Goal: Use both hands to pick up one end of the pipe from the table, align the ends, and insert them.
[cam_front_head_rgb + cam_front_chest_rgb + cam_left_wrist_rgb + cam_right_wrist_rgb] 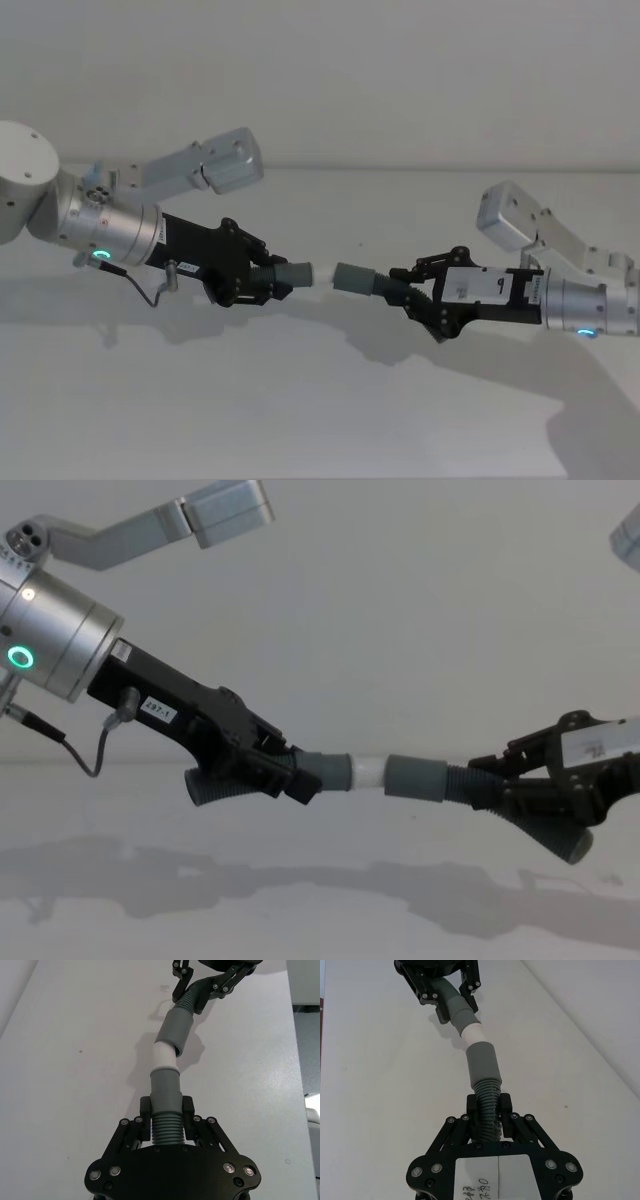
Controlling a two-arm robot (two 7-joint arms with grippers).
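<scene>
Both grippers hold the pipe pieces in the air above the white table [300, 410]. My left gripper [262, 282] is shut on the ribbed part of the left piece [165, 1132]. That piece's smooth cuff [296, 273] carries a white tip [322, 274]. My right gripper [408, 292] is shut on the ribbed part of the right piece [489, 1102], and its cuff [355, 278] faces the tip. The tip [164, 1055] meets the mouth of the right cuff [175, 1027], with a short white length showing between the two cuffs. The pieces sit at a slight angle to each other.
A pale grey wall [400, 80] rises behind the table's far edge. Silver arm links stand behind each wrist, at the left [225, 160] and at the right [512, 215]. A thin cable [150, 290] hangs under the left wrist.
</scene>
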